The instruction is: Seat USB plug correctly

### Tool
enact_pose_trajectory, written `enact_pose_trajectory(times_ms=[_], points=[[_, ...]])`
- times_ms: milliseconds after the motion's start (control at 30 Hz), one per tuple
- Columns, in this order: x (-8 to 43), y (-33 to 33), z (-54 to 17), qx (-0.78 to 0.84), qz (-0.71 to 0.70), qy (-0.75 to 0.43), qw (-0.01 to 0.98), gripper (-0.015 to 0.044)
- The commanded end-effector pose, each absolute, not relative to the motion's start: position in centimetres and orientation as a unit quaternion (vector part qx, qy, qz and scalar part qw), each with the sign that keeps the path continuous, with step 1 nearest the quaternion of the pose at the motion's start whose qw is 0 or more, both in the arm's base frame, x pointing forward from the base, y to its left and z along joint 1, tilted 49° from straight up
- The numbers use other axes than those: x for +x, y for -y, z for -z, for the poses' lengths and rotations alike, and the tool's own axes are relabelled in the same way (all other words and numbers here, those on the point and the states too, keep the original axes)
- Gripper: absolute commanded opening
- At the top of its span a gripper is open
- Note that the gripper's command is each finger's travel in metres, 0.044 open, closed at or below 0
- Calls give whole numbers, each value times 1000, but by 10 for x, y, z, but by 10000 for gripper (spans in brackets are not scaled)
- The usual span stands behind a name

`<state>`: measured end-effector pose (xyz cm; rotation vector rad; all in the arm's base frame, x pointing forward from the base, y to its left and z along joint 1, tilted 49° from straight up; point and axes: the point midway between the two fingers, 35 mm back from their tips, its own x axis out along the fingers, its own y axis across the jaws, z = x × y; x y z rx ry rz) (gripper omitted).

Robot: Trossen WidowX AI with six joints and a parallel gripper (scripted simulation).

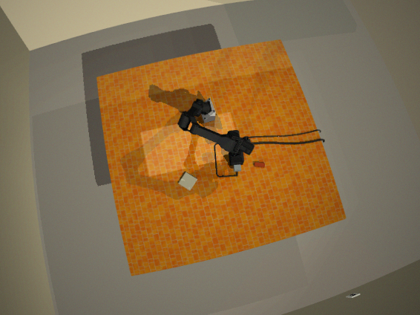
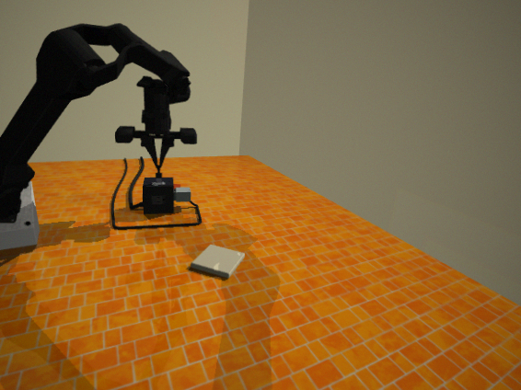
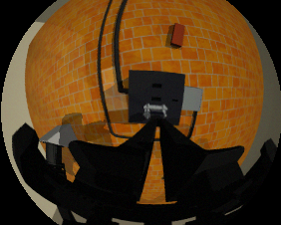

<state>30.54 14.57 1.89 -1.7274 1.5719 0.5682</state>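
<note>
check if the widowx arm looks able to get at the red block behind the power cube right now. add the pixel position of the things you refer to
Probably not straight away: its gripper [image 2: 158, 169] [image 3: 158, 122] is shut on the USB plug [image 2: 158, 175] atop the power cube [image 2: 158, 200] [image 3: 144, 85]. Once freed, nothing seems to cover the red block [image 1: 259, 164] [image 3: 177, 36] from above.

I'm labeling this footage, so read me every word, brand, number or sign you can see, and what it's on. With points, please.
No text is readable in any view.
Power cube [image 2: 150, 198] [image 3: 141, 85]: a pale mark on its top, too blurred to read as text or otherwise.
</note>
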Motion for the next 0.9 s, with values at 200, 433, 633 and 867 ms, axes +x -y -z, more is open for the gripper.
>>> enact_pose_trajectory(times_ms=[200,433,633,867], points=[[305,-143,-18,-671,-222,-611,357,0],[305,-142,-17,-671,-222,-611,357,0],[305,-142,-17,-671,-222,-611,357,0],[305,-141,-16,-671,-222,-611,357,0]])
